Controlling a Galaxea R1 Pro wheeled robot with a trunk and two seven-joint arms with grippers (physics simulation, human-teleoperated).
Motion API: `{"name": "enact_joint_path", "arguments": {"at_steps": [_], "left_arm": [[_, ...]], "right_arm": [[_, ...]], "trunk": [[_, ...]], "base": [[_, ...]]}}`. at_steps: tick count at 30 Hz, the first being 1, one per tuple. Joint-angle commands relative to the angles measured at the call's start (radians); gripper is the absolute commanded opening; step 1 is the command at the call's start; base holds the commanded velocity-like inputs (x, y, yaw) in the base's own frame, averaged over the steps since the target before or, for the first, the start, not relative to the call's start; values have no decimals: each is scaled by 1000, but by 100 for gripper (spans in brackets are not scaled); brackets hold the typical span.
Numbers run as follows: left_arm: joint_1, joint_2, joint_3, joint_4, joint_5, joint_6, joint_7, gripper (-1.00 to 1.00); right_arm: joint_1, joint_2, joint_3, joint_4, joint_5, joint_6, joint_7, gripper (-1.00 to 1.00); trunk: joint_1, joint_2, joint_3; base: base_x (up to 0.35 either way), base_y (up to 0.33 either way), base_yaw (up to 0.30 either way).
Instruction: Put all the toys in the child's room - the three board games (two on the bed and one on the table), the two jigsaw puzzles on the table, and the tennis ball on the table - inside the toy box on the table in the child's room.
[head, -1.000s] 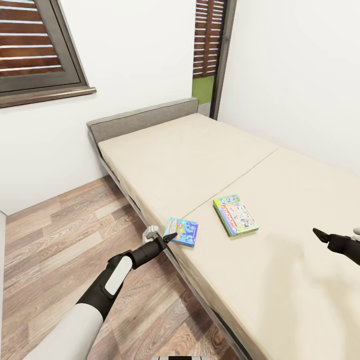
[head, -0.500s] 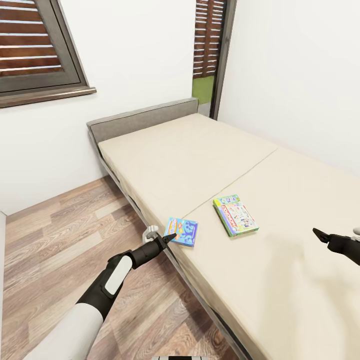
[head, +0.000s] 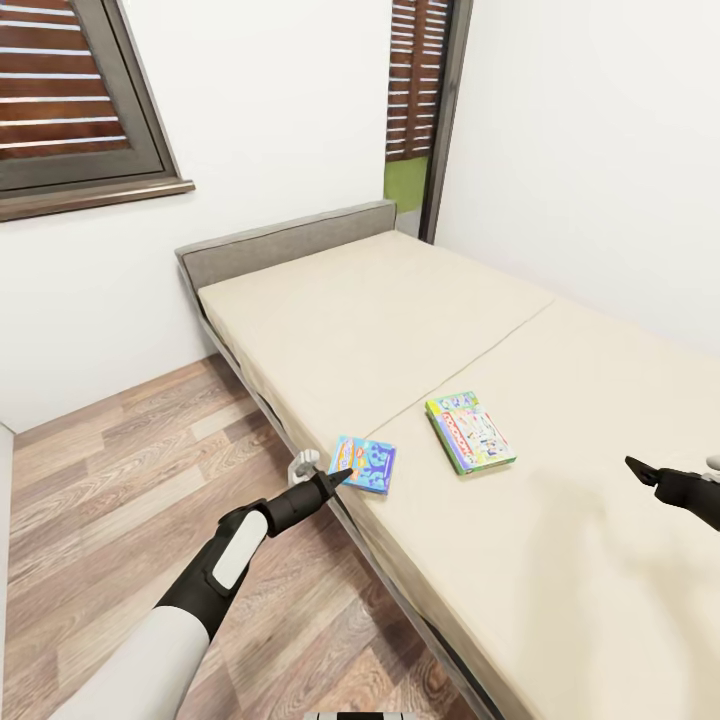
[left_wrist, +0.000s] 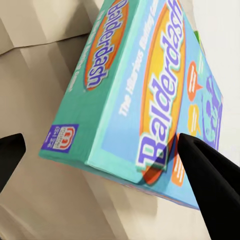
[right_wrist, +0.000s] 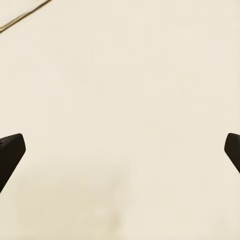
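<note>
Because the blue board game (head: 363, 464) lies flat at the near edge of the bed (head: 420, 330), with one corner close to the mattress side, the left hand (head: 338, 474) comes at it low and from the floor side, where a finger can get under the box instead of pressing down on soft bedding; in the left wrist view the box (left_wrist: 145, 95), printed "Balderdash", sits between the two dark fingers (left_wrist: 212, 175), which stand spread wide, one to each side of its corner, and whether either one touches the cardboard I cannot tell; nothing is pinched yet, so my judgement is that the grasp is being lined up and not made. Near it, further in on the mattress, the green-edged board game (head: 471, 431) lies flat and apart from the blue one, untouched. Out over bare mattress, the right hand (head: 645, 470) hovers, well apart from both boxes; its wrist view has the fingers (right_wrist: 11, 152) at the far edges with only cream bedding between, so it is spread and holding nothing, probably kept clear to leave the left arm room. Both bed games are yet to go into the toy box.
</note>
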Motion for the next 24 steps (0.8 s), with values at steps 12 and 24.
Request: {"name": "enact_joint_path", "arguments": {"at_steps": [12,24], "left_arm": [[-1,-40,-2,-2,15,-5,-6,-100],[-1,-42,-5,-25,16,-5,-9,-100]], "right_arm": [[0,0,20,0,-5,8,1,100],[0,0,38,0,-5,7,0,100]], "trunk": [[11,0,-1],[11,0,-1]], "base": [[0,0,0],[0,0,0]]}}
